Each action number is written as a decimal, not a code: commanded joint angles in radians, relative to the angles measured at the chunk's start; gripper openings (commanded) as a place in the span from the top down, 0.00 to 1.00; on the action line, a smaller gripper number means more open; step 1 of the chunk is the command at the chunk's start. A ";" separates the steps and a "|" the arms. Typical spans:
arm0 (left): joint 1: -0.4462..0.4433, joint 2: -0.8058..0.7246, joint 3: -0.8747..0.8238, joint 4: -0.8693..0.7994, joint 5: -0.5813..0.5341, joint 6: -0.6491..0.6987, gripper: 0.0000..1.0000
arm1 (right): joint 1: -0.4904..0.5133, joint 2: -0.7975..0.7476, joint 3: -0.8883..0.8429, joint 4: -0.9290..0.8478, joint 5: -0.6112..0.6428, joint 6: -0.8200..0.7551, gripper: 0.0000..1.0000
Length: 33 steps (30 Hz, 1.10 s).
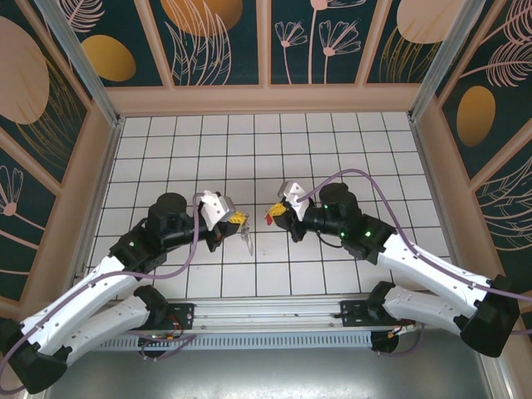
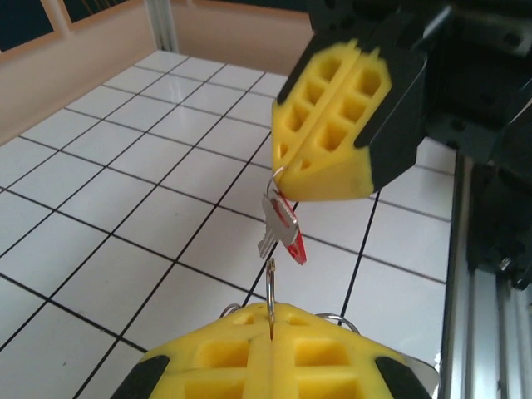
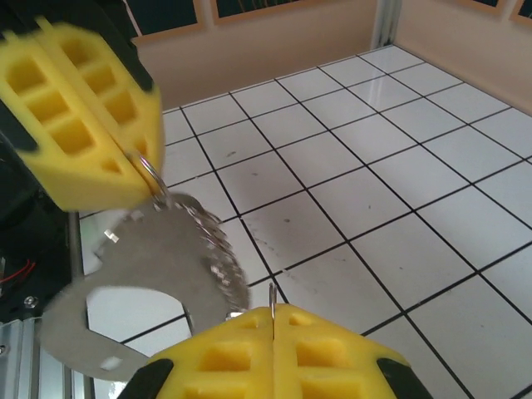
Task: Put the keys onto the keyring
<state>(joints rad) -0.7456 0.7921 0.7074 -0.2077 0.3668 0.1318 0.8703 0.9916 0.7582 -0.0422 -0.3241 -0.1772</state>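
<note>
Over mid-tabletop [image 1: 249, 150], a bit toward the near edge: my left gripper [image 1: 236, 219] is clamped on the keyring [image 3: 158, 266], and the right gripper [image 1: 279, 214] is pinched on the red-headed key [image 2: 283, 230]. Both are held aloft, near but apart. I'd call this the threading step. Next I need to line the key's hole up with the ring's split end.

Bright, even light from overhead fills my cell. The white tiles [image 1: 249, 158] show soft glare, strongest far right in my right wrist view; shadows under my arms are faint. There my left gripper [image 3: 125, 158] and the keyring [image 3: 158, 253] are blurred. In my left wrist view the key [image 2: 283, 229] is sharp, the near pads [image 2: 249, 370] soft.
</note>
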 commanded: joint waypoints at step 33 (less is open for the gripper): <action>-0.047 0.027 0.018 -0.039 -0.161 0.082 1.00 | 0.082 0.202 0.169 0.071 -0.079 -0.020 1.00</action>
<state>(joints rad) -0.7864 0.8192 0.7071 -0.2516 0.2176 0.1944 0.9455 1.1809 0.8932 -0.0006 -0.3946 -0.2031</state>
